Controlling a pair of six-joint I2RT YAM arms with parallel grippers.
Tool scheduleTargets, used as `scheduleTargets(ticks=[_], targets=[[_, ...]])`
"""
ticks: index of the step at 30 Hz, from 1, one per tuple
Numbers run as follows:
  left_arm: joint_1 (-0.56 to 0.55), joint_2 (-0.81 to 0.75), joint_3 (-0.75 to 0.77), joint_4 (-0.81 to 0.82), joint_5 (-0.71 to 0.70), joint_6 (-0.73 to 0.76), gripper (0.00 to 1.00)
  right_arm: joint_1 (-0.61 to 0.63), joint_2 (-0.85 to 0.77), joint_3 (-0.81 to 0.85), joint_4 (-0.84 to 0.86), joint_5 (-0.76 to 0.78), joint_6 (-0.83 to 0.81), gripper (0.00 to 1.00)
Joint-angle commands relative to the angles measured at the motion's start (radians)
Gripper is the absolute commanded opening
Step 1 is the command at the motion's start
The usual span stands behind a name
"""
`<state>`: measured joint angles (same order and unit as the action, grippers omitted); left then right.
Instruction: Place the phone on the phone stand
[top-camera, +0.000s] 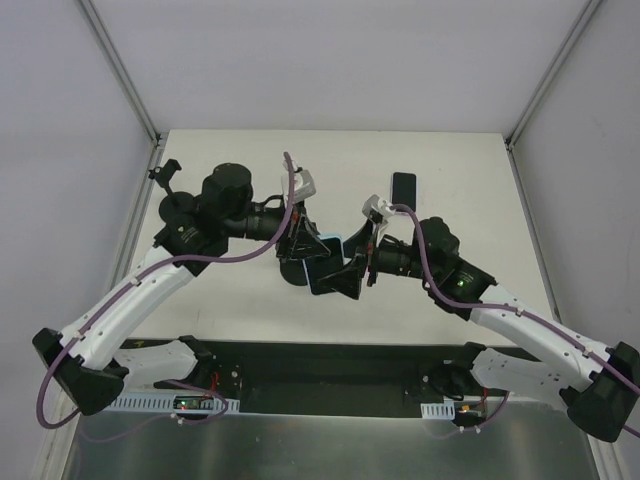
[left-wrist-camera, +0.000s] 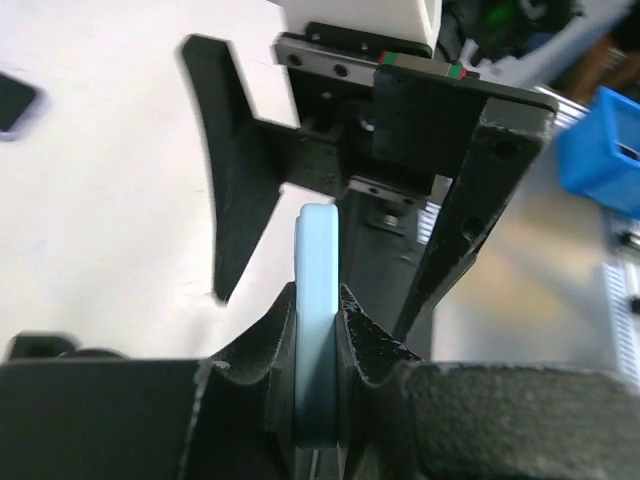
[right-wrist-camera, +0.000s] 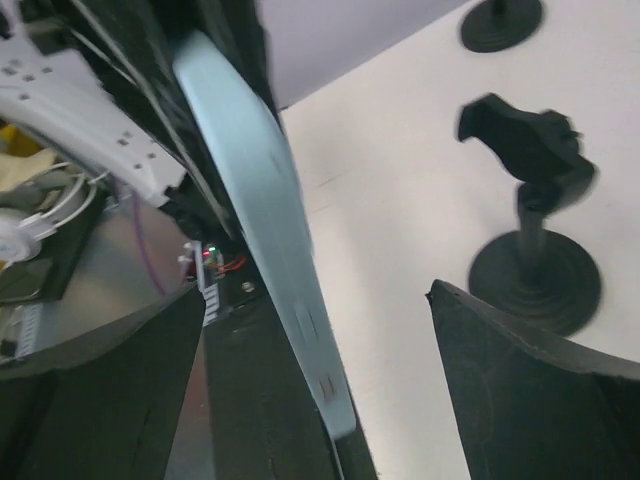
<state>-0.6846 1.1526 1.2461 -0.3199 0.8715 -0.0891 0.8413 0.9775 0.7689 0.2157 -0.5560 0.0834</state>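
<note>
- Both arms reach in from the near edge and meet over mid table (top-camera: 450, 300).
- R gripper (top-camera: 347, 272): released. Its jaws stand wide apart w/ the phone's edge between them. In the R wrist view the right-hand finger is well clear of the phone; contact on the other side can't be told.
- L gripper (left-wrist-camera: 318, 335): clenched on the phone (left-wrist-camera: 317, 255). Both pads press its flat faces, and the rounded end sticks out past the tips.
- Phone: light-blue case, held edge-on to both wrist cams, at the spot where the 2 grippers meet. It is not on the stand.
- Stand (right-wrist-camera: 535, 270): black, w/ a round base, short post and clamp head, upright on the table. It sits beyond the phone in the R wrist view, apart from it.
- 2nd round base (right-wrist-camera: 500, 20): farther back, w/ its top cut off by the frame.
- Dark phone (top-camera: 403, 187): flat on the table toward the far side, beyond the R gripper and untouched.
</note>
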Motion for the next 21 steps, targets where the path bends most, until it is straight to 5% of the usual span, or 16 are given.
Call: scheduleTargets(ticks=[1,8,15,21], targets=[[0.017,-0.149,-0.014,0.061,-0.357,0.075,0.00,-0.001,-0.062,0.033,-0.148,0.278,-0.063,0.97],[0.022,-0.327,-0.120,0.136,-0.695,0.132,0.00,-0.001,-0.048,0.061,-0.196,0.528,0.022,0.96],[0.023,-0.499,-0.257,0.303,-0.897,0.121,0.00,0.021,0.137,0.246,-0.361,0.629,0.056,0.99],[0.023,-0.547,-0.309,0.357,-0.971,0.127,0.00,0.103,0.317,0.421,-0.434,0.778,0.036,0.89]])
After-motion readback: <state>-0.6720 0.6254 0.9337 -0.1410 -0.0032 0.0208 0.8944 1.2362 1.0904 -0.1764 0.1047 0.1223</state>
